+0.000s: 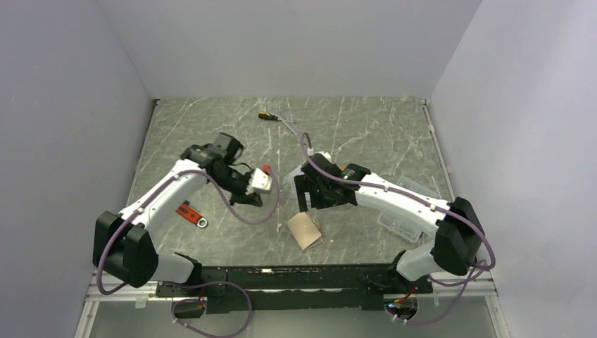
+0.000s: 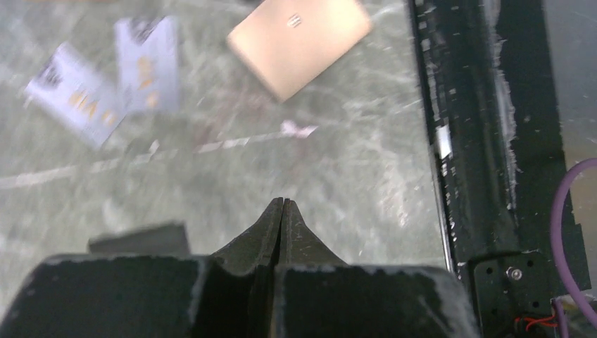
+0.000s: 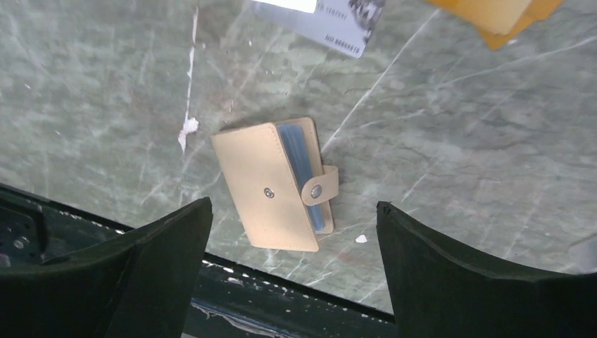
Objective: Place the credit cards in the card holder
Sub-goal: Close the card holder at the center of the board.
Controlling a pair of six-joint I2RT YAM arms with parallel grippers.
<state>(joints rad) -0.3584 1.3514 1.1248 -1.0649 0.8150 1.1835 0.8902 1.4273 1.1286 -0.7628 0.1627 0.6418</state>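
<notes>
I see the small tan leather-like folding card holder [image 3: 271, 184] lying folded on the green marbled desk [image 3: 105, 84] near the middle of its near edge, below my right claw [image 3: 294, 208], which stands wide apart and empty, while my left claw [image 2: 282, 204] is pressed together above the desk, with two silver-grey flat credit cards [image 2: 77, 105] nearby.

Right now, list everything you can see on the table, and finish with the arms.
card holder: one, tan, near the table's front edge, blue showing inside
silver-grey cards: two, side by side on the table
orange card: one, cut off at the right wrist view's top edge
clear plastic box: one, right side, partly under the right arm
red item: one, with a metal ring, left side
yellow-and-black item: one, far side
table: one, green marbled
left gripper: shut, empty
right gripper: open, over the card holder
</notes>
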